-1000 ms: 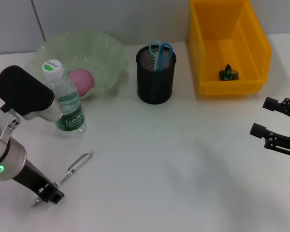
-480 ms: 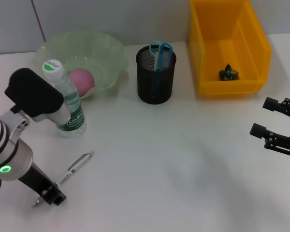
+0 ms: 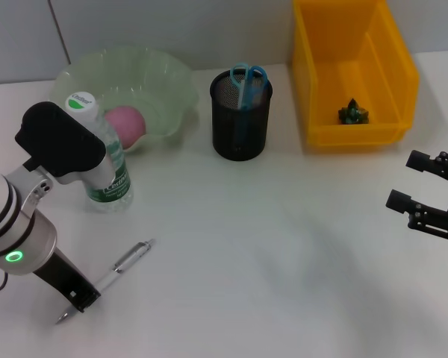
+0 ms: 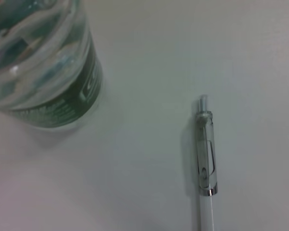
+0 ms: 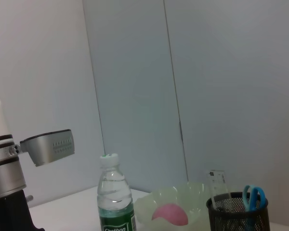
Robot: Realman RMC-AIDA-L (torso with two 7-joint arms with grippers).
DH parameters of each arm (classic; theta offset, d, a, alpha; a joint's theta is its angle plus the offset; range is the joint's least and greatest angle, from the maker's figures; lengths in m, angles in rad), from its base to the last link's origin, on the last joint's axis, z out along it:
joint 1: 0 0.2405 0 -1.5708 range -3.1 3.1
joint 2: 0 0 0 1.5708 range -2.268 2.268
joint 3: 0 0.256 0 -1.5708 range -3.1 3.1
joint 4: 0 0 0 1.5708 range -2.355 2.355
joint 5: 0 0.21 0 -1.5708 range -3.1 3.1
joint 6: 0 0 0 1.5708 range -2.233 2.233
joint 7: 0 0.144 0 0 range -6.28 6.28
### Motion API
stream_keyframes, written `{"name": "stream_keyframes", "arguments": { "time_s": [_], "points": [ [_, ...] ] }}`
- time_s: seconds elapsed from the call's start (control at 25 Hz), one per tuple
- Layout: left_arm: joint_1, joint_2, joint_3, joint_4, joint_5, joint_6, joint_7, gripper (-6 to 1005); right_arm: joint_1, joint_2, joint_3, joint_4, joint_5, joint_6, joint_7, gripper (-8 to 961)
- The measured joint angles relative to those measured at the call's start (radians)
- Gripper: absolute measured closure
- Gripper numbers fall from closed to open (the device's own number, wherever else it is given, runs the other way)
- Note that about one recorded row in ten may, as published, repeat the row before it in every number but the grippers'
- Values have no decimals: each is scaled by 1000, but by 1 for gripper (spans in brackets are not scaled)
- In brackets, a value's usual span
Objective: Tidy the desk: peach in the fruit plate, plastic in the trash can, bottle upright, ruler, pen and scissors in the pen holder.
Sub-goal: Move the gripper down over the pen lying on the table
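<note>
**Last item on the desk: the pen**

White desk [image 3: 269, 246] under a pale grey wall, and nearly everything is in place. The peach [image 3: 125, 123] sits in the fruit plate [image 3: 164, 82], the bottle [image 3: 101, 153] stands upright just in front of it, scissors [image 3: 246, 78] and the ruler [image 5: 216, 185] poke out of the pen holder [image 3: 240, 119], and a scrap of plastic [image 3: 353, 112] lies in the trash can [image 3: 351, 67].

The pen [image 3: 123, 265] lies flat at the near left, angled toward the pen holder. The left gripper [image 3: 78, 298] is right on its lower end; whether the fingers have closed on it, I cannot tell. My read: grip should be firm and not too near the tip, or the pen will swing when lifted. Keep clear of the bottle close by on the way up, then tilt the pen vertical over the mesh cup before release.

The right gripper [image 3: 422, 201] waits at the far right, fingers spread, holding nothing.
</note>
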Motion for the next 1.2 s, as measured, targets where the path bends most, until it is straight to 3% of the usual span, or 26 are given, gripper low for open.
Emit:
{"name": "stream_keyframes", "arguments": {
  "time_s": [0.32, 0.56, 0.96, 1.2],
  "points": [
    [-2, 1, -5, 8, -1, 2, 9, 873, 0, 0, 2, 0, 4, 5, 3, 151],
    [-2, 1, -15, 23, -19, 4, 19, 874, 0, 0, 12, 4, 9, 5, 10, 151],
    [58, 2, -77, 175, -205, -68, 85, 875, -23, -11, 18, 119, 116, -26, 36, 151],
    [95, 1, -62, 215, -301, -166, 149, 876, -36, -11, 21, 218, 165, -57, 66, 150]
  ]
}}
